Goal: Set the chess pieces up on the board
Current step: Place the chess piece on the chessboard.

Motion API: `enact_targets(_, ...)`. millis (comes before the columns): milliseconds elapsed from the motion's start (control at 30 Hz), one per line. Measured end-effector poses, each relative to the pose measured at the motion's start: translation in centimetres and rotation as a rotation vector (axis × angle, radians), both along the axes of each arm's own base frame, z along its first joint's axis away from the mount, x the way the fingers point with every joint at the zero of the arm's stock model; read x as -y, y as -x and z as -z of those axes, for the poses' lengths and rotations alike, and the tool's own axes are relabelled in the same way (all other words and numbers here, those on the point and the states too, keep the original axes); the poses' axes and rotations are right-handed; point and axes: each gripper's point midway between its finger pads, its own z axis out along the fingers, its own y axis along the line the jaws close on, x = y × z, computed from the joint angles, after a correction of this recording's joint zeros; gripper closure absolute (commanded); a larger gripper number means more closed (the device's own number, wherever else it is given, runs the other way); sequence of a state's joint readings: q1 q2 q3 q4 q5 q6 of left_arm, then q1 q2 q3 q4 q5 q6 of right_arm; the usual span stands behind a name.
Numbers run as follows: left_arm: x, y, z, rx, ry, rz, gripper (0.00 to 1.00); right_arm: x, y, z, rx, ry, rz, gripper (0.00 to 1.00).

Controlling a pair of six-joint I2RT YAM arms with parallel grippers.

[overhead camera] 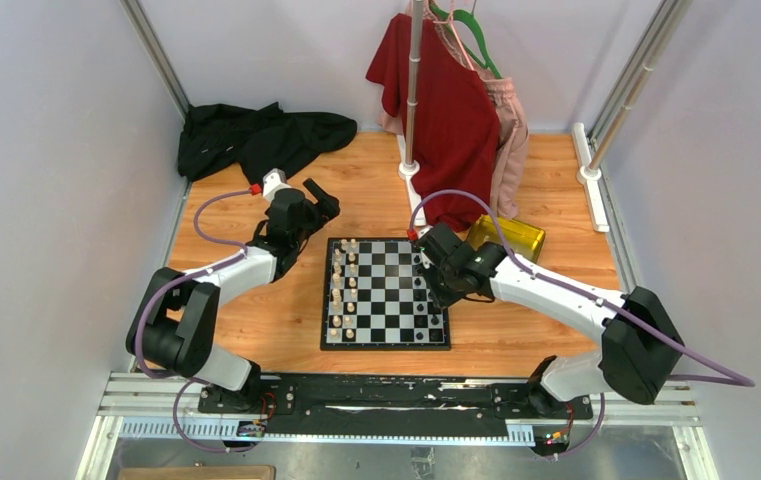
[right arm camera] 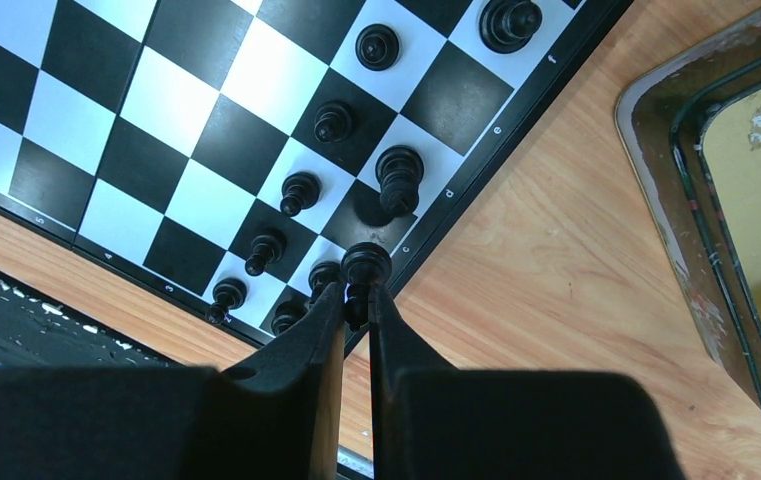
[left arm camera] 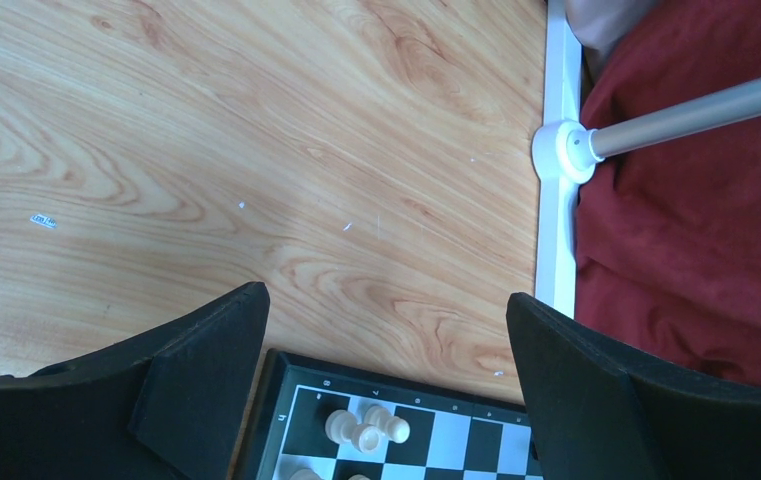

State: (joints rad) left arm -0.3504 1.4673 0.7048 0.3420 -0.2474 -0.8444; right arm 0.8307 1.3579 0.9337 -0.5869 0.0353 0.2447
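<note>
Fingers (right arm camera: 318,335) of the right gripper (right arm camera: 356,300) are pinched on a black piece (right arm camera: 367,264), held over an edge sq of the board (right arm camera: 156,130), beside the other black pieces (right arm camera: 299,190). Left gripper (left arm camera: 386,310) hangs wide apart, empty, near the white pieces (left arm camera: 366,430). Best way imo: lower straight, centre it on the sq, let go w/o nudging neighbours.

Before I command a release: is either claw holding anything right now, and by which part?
The right claw pinches a black chess piece by its body, just below the rounded head. The left claw is open, holding nothing.
</note>
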Motion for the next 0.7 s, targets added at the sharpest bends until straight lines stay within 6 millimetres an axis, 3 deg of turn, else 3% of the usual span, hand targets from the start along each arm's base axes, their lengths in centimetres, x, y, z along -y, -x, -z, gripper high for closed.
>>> enact_targets(700, -0.1, 0.3, 0.5, -0.01, -0.007, 0.001, 0.05, -0.3, -0.3, 2.4, -0.006, 0.012, -0.006, 0.95)
